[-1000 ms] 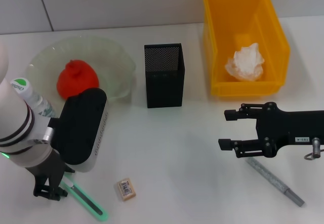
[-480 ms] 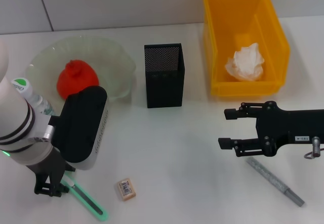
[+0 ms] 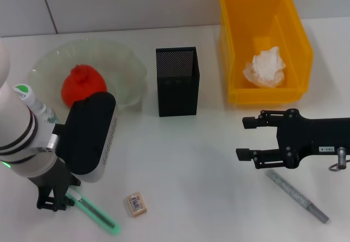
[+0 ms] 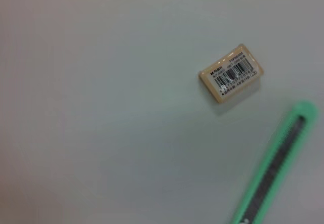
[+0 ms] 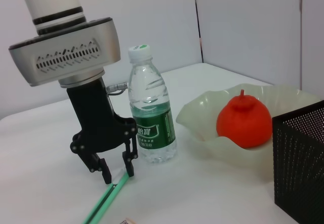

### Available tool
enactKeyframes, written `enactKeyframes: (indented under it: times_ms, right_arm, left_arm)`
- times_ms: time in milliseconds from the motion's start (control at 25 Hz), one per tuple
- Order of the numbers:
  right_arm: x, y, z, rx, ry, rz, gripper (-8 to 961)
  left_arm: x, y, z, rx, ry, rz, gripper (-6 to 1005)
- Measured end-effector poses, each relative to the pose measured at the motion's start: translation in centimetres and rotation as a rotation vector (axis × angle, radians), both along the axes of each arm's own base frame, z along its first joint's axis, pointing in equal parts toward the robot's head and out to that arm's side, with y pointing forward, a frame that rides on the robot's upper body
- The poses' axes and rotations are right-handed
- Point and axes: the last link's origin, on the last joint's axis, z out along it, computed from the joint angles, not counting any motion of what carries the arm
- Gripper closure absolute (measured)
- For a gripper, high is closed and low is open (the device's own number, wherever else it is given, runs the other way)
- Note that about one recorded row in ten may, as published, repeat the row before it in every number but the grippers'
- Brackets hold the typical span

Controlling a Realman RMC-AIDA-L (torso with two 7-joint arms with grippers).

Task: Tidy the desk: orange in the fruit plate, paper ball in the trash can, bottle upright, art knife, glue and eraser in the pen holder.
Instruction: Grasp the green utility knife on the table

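The left gripper (image 5: pixel 115 169), jaws closing, stands over one end of the slim mint-green plastic art knife (image 3: pixel 96 216) lying on the white desk (image 3: pixel 191 160); I judge it should keep closing centred across the knife's narrow body.

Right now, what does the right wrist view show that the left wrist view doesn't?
Right wrist view only: the left gripper, fingers closing astride the art knife, the upright bottle, the orange in the fruit plate, and a corner of the pen holder.
Left wrist view only: the whole eraser, barcode label up, lying apart from the knife.
Both: the art knife and the white table.
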Motion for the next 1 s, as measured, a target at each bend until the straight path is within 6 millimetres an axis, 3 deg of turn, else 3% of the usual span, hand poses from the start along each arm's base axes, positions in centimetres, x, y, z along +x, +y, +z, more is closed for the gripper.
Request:
enactKeyframes:
  times_ms: [320,680,760,1000]
  right_arm:
    - [0.01,0.01,0.04,0.002,0.001,-0.001,191]
    - [-0.09,0.14,0.07,0.004,0.002,0.002,192]
    - [-0.11,0.16,0.07,0.004,0.002,0.003,192]
    - [-0.14,0.19,0.07,0.004,0.002,0.004,192]
  left_arm:
    - [0.02,0.25,-0.12,0.002,0.007,0.012,698]
    - [0.04,0.34,-0.17,0.000,0.011,0.014,697]
    - [0.05,0.38,-0.16,0.000,0.011,0.014,766]
    - [0.04,0.57,-0.02,0.005,0.009,0.024,801]
